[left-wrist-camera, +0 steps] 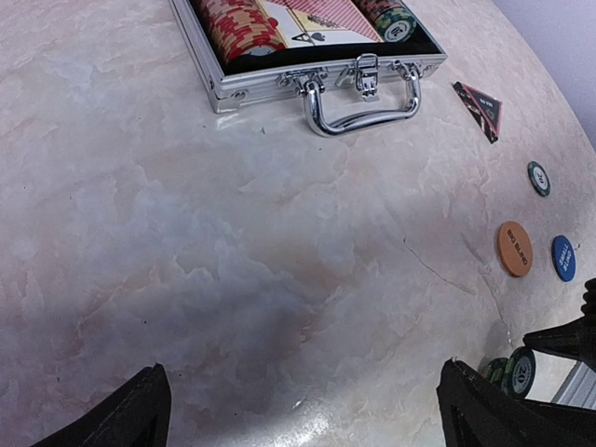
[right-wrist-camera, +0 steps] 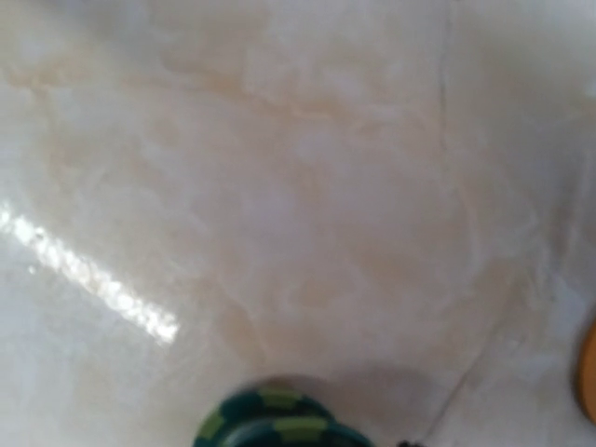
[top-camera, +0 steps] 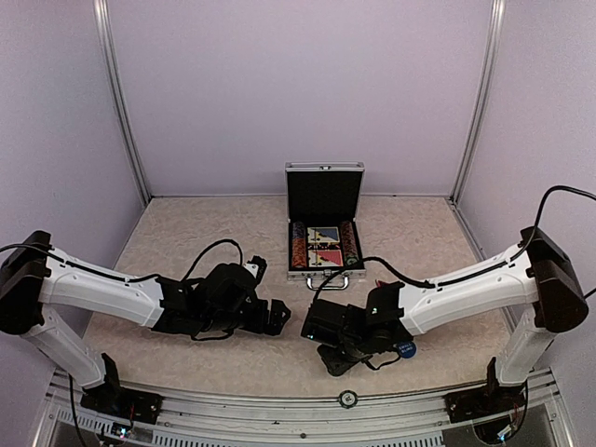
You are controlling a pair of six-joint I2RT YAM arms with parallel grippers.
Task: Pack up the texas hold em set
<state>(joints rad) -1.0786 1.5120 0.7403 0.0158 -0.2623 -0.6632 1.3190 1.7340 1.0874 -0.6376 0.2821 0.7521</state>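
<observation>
Gathering is in hand: green chips (left-wrist-camera: 510, 372) are grasped in the right gripper (top-camera: 327, 356); the left gripper (left-wrist-camera: 298, 410) is released. Carriage into the far briefcase (top-camera: 323, 244) is required next.

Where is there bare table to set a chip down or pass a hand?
Bare: the wide table stretch between the case handle and the open left pincer. Crowded: to its right, with triangular marker, lone green chip, orange disc, blue disc and the right pincer gripping green chips.
</observation>
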